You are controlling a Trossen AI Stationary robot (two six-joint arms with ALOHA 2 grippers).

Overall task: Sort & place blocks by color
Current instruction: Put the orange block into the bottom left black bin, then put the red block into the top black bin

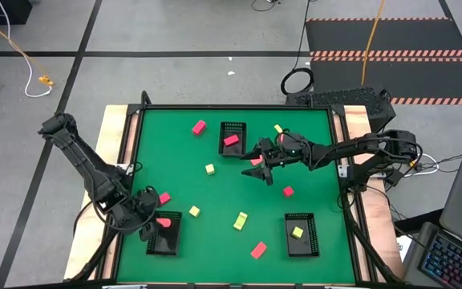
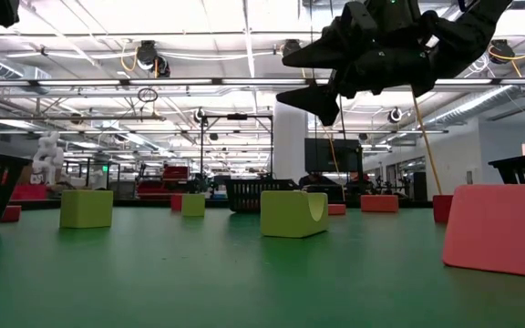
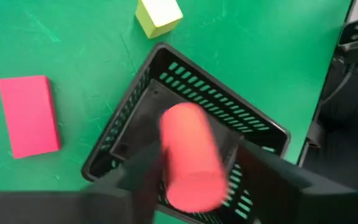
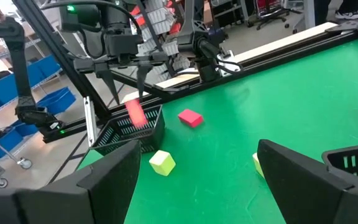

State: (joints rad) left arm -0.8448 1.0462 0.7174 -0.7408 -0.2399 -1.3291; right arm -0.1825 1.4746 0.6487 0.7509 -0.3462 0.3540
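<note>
Coral-red block [image 3: 188, 155] hangs over black mesh tray [image 3: 260, 124] at desk's 7 o'clock, below left gripper [image 1: 157, 227], fingers spread. Retract straight up, clear of the rim. Right gripper [image 1: 261, 171] open, idle near centre.

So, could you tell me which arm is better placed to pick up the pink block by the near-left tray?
Left, probably: the left gripper hangs over that tray, right beside the pink block; the right gripper is mid-table, farther off.

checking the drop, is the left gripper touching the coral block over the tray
Apart. In the right wrist view the coral block hangs below the open left gripper, a gap showing above it, over the tray.
</note>
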